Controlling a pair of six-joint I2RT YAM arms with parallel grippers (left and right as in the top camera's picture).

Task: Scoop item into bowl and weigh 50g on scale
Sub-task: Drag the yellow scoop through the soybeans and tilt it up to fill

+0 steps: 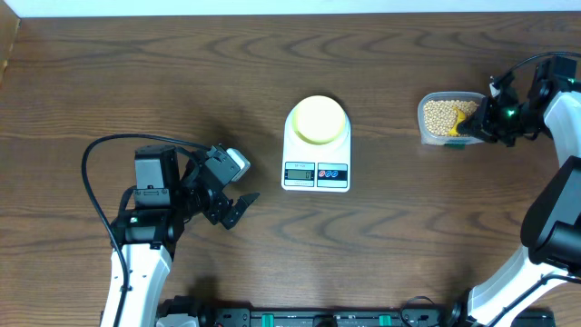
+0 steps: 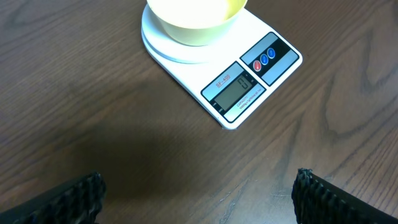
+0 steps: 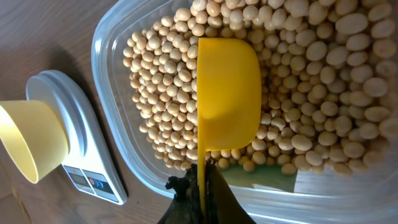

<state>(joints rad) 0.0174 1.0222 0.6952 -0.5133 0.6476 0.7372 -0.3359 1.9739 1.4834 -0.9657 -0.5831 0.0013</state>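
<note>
While the left gripper (image 1: 238, 209) hangs idle over the wooden table (image 1: 91, 73) nearest the robot, its fingers (image 2: 68, 198) spread wide on nothing, the weighing job stands at its first scoop. Just beyond it, toward 2 o'clock, the white digital kitchen scale (image 1: 316, 173) sits mid-table with its display and buttons facing the robot; the reading is too small to make out. The pale yellow bowl (image 1: 318, 120) rests on the round platform at the scale's 12 o'clock end, and the overhead view shows no beans in it. Farther off, at 3 o'clock from the bowl and well apart from it, the clear plastic tub (image 3: 106, 93) holds the soybeans (image 3: 323, 68), which fill most of it. The right gripper (image 3: 200, 190) is clamped on the handle of the yellow scoop (image 3: 227, 93), whose cup lies among the beans with its rounded back toward the wrist camera; whether it carries a load cannot be told. By the look of it, setting the bowl on the scale is done, while filling the scoop, carrying it across to the bowl and trimming the amount to 50g are all left.
</note>
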